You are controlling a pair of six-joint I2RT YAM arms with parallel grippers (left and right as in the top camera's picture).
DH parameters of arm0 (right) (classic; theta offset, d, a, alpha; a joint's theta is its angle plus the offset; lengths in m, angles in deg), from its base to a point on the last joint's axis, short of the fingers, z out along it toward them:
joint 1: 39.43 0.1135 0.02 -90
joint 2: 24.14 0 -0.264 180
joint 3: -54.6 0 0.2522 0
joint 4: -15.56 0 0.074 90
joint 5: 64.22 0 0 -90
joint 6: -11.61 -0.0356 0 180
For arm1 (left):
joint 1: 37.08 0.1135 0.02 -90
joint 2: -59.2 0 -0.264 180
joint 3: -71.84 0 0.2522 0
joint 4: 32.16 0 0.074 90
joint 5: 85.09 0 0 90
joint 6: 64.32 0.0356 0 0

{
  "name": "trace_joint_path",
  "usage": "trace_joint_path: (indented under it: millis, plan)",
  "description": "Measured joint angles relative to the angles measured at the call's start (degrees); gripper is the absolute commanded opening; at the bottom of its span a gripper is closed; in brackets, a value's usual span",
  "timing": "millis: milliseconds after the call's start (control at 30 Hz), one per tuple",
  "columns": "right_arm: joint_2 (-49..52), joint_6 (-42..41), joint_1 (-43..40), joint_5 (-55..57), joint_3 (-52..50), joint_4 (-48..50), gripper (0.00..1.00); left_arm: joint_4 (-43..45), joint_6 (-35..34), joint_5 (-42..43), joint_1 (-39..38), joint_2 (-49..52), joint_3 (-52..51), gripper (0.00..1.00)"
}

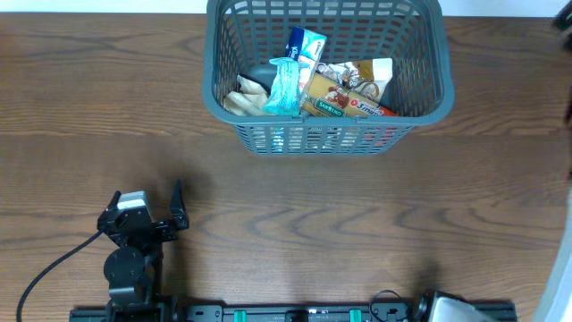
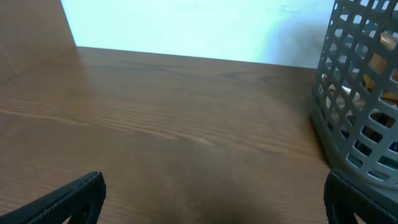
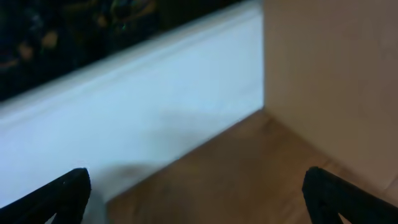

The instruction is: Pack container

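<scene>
The container (image 1: 322, 136), a dark grey slotted basket, stands at the far middle of the wooden table. Inside it lie a pale blue packet (image 1: 286, 85), a white and blue packet (image 1: 306, 45), a tan and red snack packet (image 1: 347, 97) and a beige one (image 1: 243, 100). My left gripper (image 1: 146, 195) sits near the front left, well short of the basket, open and empty. In the left wrist view the gripper (image 2: 214, 208) frames bare table, with the container (image 2: 360, 93) at the right. My right gripper (image 3: 199, 199) is open with nothing between its fingers; it does not show overhead.
The right arm's base (image 1: 447, 309) sits at the front edge, along a rail (image 1: 295, 313). A black cable (image 1: 54, 268) trails from the left arm. The right wrist view shows a pale wall (image 3: 137, 112) and a beige panel (image 3: 336, 74) beside wood.
</scene>
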Motion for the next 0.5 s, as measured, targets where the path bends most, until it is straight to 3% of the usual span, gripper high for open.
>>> trace_joint_path:
  millis: [300, 500]
  plan:
    - [-20.8, -5.2, 6.6, 0.0, -28.9, 4.0, 0.99, 0.0, 0.0, 0.0, 0.0, 0.0, 0.0, 0.99]
    - [-34.6, -7.4, 9.3, 0.0, -46.1, 14.9, 0.99, -0.1, 0.0, 0.0, 0.0, 0.0, 0.0, 0.99]
